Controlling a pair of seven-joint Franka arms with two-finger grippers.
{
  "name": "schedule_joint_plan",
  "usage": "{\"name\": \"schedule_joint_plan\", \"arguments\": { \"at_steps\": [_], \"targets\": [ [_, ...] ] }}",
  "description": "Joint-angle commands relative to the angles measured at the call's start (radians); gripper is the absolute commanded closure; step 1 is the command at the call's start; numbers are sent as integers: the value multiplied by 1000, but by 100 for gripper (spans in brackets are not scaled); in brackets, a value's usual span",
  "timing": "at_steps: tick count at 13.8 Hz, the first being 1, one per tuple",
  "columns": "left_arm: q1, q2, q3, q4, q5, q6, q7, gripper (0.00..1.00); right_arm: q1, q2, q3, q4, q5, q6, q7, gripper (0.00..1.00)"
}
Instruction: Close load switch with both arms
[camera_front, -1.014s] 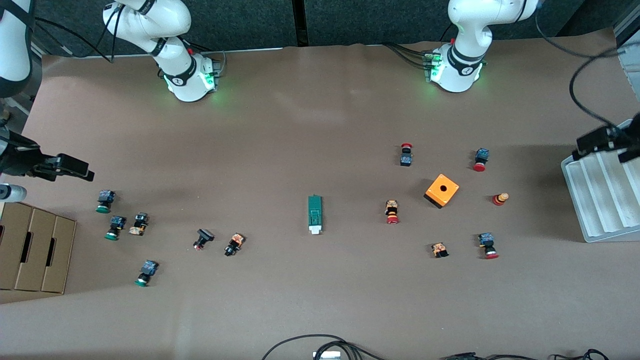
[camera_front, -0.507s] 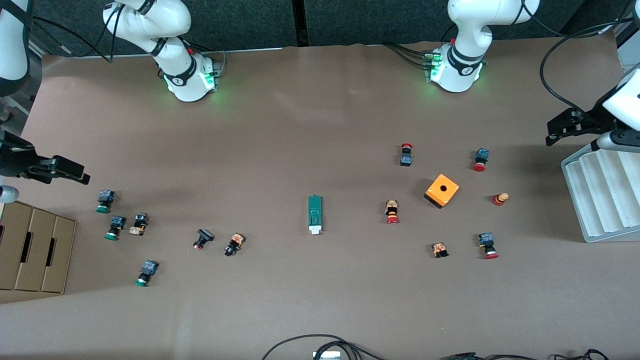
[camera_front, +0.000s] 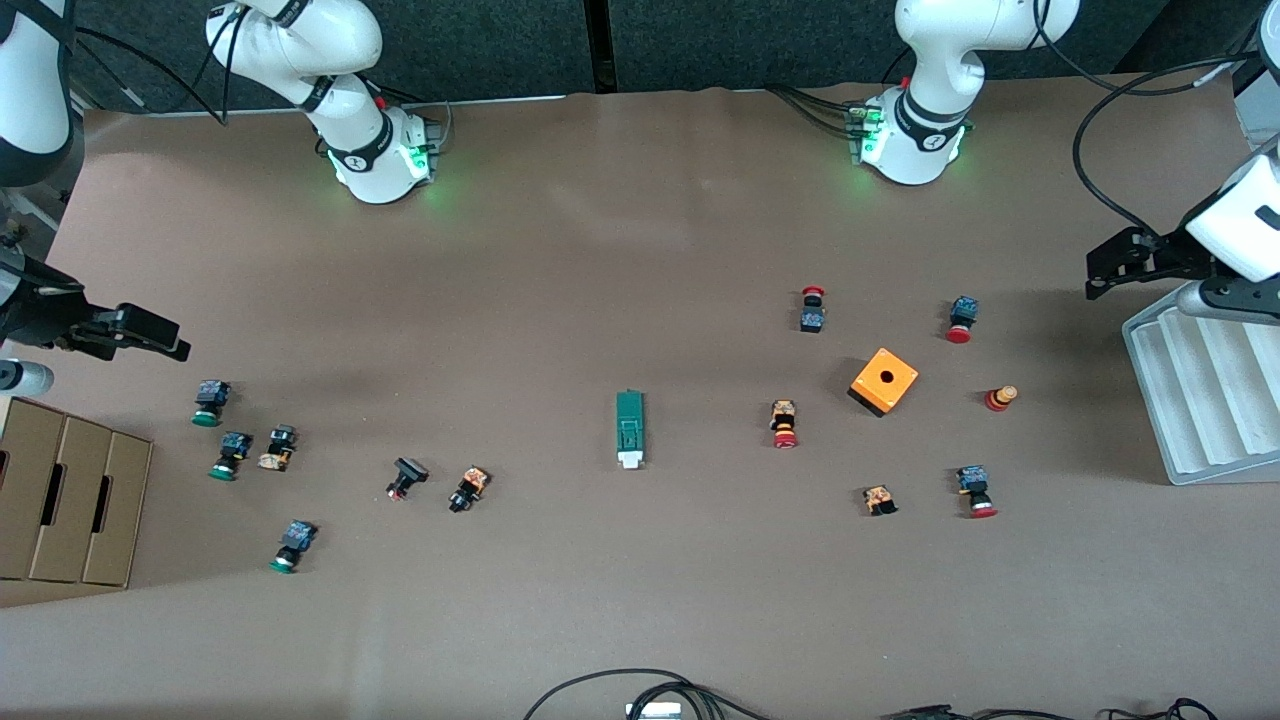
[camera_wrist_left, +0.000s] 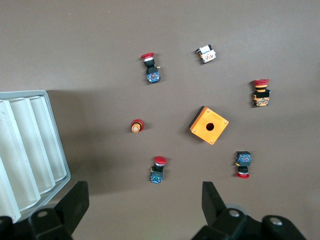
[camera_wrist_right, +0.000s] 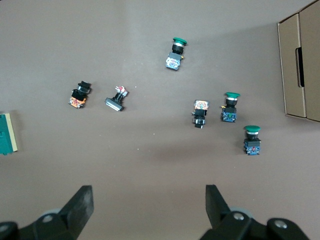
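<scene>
Lying mid-desk (camera_front: 600, 250), one load switch (camera_front: 630, 428) shows a dark-green body and white tab, among twelve push buttons (camera_front: 785, 423) and one orange box (camera_front: 884, 381). Left gripper (camera_front: 1110, 265) and right gripper (camera_front: 150, 333) hang open over opposite desk ends.

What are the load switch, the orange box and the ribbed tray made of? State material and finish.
Load switch: apparently moulded plastic, matte dark green with a white tab; no shine.
Orange box: likely plastic, smooth satin faces, crisp edges, a round hole on top.
Ribbed tray: seemingly thin formed plastic, pale grey and faintly translucent, with soft rounded channels.
</scene>
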Motion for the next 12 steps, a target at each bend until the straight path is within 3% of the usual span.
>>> {"name": "schedule_joint_plan", "arguments": {
  "at_steps": [1, 12],
  "targets": [
    [-6, 11, 3, 33, 2, -37, -76, 0, -5, -10, 4, 12, -9, -31, 10, 0],
    [-6, 6, 4, 33, 0, -44, -73, 0, -2, -7, 6, 12, -12, -59, 1, 0]
  ]
}}
